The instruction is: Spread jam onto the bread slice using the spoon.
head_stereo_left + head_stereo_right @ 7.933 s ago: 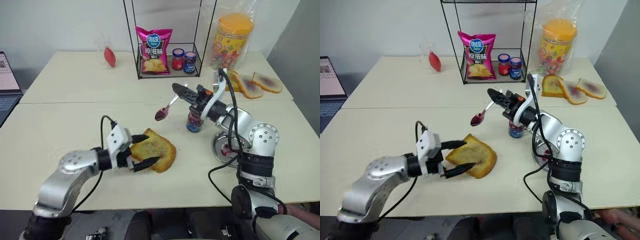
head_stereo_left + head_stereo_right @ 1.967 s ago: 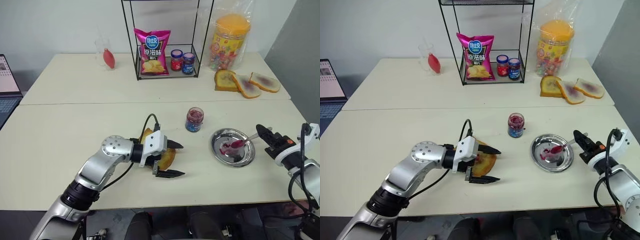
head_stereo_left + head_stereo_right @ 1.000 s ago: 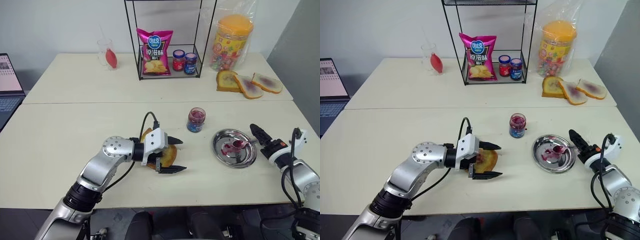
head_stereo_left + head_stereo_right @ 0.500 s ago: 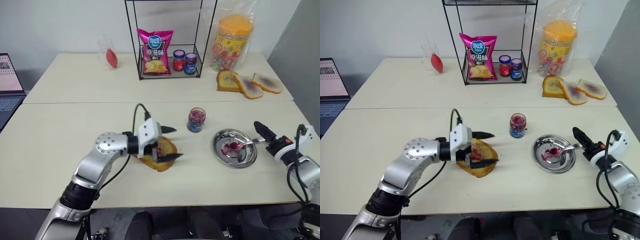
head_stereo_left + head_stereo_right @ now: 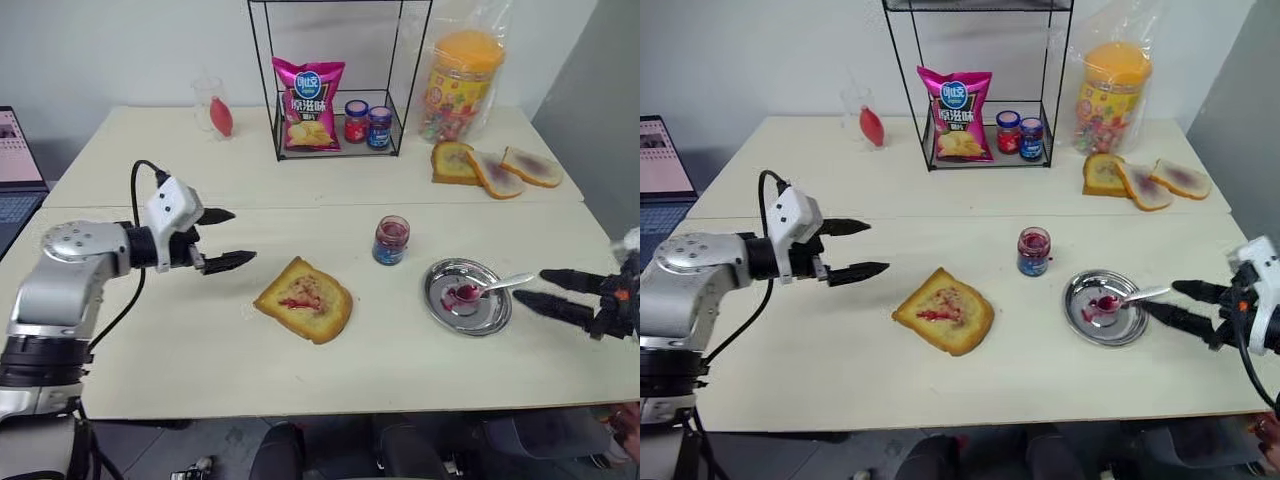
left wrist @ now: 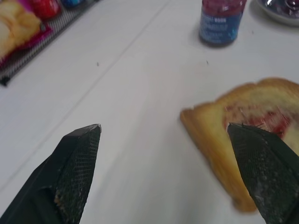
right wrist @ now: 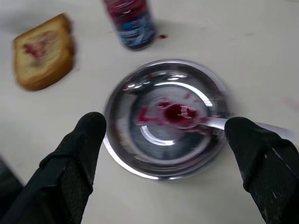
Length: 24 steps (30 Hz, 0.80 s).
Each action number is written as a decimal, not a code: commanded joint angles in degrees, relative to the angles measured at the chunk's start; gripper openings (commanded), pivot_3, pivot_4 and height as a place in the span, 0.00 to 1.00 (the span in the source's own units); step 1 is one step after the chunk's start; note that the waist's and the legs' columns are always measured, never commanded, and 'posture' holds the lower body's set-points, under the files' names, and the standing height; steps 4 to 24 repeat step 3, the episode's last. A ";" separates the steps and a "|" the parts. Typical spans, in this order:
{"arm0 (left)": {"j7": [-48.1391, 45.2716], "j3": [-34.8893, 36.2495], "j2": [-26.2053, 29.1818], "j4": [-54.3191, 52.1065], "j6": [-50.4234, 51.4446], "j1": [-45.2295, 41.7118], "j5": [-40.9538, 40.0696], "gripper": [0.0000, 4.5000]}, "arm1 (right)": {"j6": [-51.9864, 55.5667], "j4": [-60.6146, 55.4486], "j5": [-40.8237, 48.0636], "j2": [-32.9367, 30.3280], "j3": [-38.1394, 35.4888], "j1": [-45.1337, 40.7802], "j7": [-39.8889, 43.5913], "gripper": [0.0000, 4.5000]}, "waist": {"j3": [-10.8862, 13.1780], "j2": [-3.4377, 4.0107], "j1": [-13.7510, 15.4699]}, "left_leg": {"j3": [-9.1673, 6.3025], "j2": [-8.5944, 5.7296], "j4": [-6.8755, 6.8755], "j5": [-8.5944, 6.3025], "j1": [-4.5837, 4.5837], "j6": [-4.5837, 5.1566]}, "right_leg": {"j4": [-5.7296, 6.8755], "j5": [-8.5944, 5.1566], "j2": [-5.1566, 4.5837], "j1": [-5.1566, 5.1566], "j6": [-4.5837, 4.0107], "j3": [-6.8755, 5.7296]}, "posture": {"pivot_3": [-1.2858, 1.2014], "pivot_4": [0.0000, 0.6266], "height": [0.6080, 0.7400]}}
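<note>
Left eye view, near to far: bread slice (image 5: 303,299) lies flat on the counter (image 5: 140,330) at front centre, nothing touching it. Thick, roughly square, golden-brown crust, yellowish centre with a red jam smear (image 5: 301,301) in the middle; the smear covers only a small patch, edges bare.

Right of it, a round steel dish (image 5: 467,310) with red streaks inside. Spoon (image 5: 487,287) rests in the dish, bowl down in a blob of jam, slim silver handle sticking out over the rim towards the right pincer (image 5: 548,287). That pincer is off the dish's right side, both black fingers spread wide, empty, tips near the dish but apart from it. Right wrist view agrees: dish shows between the two fingertips (image 7: 77,156), the right one overlapping the spoon's handle in the view.

Left pincer (image 5: 224,238) hangs above the counter well left of the bread, fingers wide apart, holding nothing. Left wrist view shows the bread (image 6: 243,135) beyond the fingertips (image 6: 84,140), not touched.

Just behind the bread and dish: small clear jar (image 5: 390,240) with blue label, upright, lid off, dark red-purple jam inside.

Far side: wire rack (image 5: 335,75) holding a pink chip bag (image 5: 308,103) and two small lidded jars (image 5: 366,122). Left of the rack, a clear glass (image 5: 212,103) with something red in it. Right of the rack, a big orange-lidded container (image 5: 462,82) in plastic wrap, and three overlapping slices (image 5: 495,166) with purple spread.
</note>
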 commanded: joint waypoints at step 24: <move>-3.73 4.01 3.80 -2.45 3.98 3.34 -4.14 1.00 | -0.84 -0.63 -3.19 -3.52 -1.18 0.27 5.72 0.98 | 0.04 -0.07 0.33 | 0.05 0.01 0.06 0.00 0.00 0.00 | -0.05 0.02 -0.03 0.03 0.04 0.02 | 0.52 0.24 1.00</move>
